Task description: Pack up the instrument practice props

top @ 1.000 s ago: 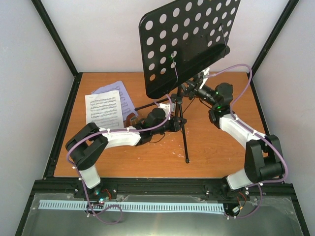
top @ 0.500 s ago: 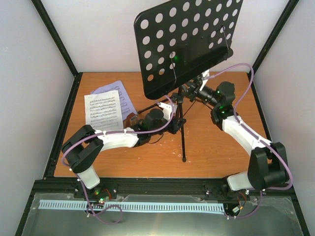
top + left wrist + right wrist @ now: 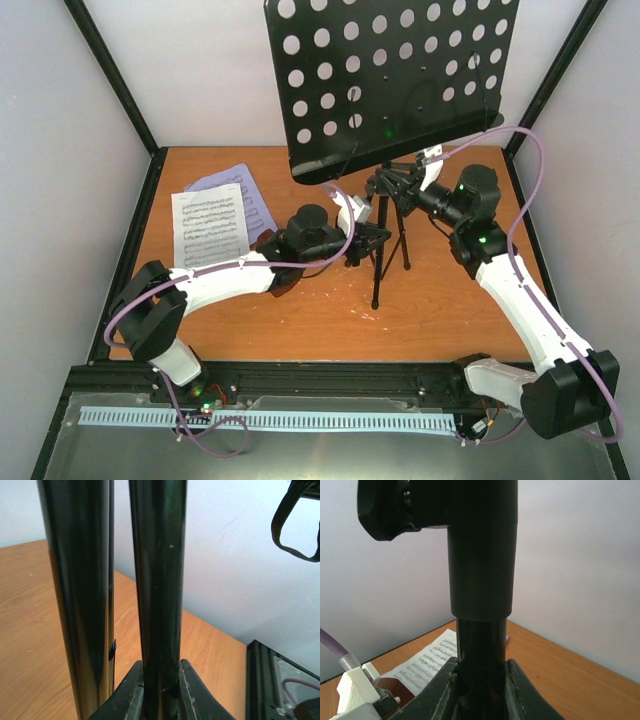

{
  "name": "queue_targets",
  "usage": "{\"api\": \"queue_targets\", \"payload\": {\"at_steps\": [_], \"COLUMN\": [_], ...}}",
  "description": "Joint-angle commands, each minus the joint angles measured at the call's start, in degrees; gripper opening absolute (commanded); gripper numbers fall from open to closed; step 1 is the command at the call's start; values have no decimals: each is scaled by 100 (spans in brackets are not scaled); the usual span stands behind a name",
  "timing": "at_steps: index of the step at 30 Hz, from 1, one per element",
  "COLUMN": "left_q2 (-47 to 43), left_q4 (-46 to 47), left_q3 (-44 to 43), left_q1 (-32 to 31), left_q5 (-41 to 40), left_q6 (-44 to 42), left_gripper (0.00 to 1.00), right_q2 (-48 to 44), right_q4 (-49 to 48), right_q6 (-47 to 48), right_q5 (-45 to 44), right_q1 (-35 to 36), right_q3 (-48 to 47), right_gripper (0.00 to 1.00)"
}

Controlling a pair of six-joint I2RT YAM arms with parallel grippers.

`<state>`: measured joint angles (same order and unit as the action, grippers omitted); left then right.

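The black music stand [image 3: 385,80] is held up above the table, its perforated desk near the top of the top view and its tripod legs [image 3: 378,275] folded close to the pole. My left gripper [image 3: 368,240] is shut on the stand's lower pole [image 3: 159,580]. My right gripper [image 3: 392,185] is shut on the pole just under the collar [image 3: 481,580]. White sheet-music pages [image 3: 210,225] lie flat at the back left and also show in the right wrist view [image 3: 427,662]. The red-brown metronome [image 3: 268,244] peeks out behind my left arm, mostly hidden.
A bluish page [image 3: 250,195] lies under the white one. Black frame posts [image 3: 110,75] and white walls close in the table on three sides. A metal rail [image 3: 260,380] runs along the near edge.
My left arm has raised the stand by its lower pole. Its desk has tipped more upright and its feet have drawn in nearer the pole.
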<state>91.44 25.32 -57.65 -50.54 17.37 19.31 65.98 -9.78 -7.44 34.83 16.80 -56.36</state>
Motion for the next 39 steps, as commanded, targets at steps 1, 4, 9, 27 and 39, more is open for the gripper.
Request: {"api": "queue_targets", "payload": {"at_steps": [1,4,9,27,39], "left_q2": [-319,-261,-289,114,958], "left_q4": [-23,-310,210,333,-915], "left_q3": [-958,-1375,-1169,-324,-560], "left_q1": [45,45,45,460,710], "left_q5": [725,1410,2254,2243,1989], "left_q6": [-133,689,2444,4001,3001], "left_gripper": [0,0,0,0,0], "right_q2": [-533,-563,-423,797,1915], "right_q4": [726,1566,2908,3145,2233], "right_q6": [31,-127,-911,-1545,-1679], "right_q5": [-349,-690,-1017,-1570,-1783], "right_q1": [-6,-9,-4,-5,4], "right_q3": [-943,-1347,-1720,-804,-363], "right_gripper": [3,3,3,3,3]}}
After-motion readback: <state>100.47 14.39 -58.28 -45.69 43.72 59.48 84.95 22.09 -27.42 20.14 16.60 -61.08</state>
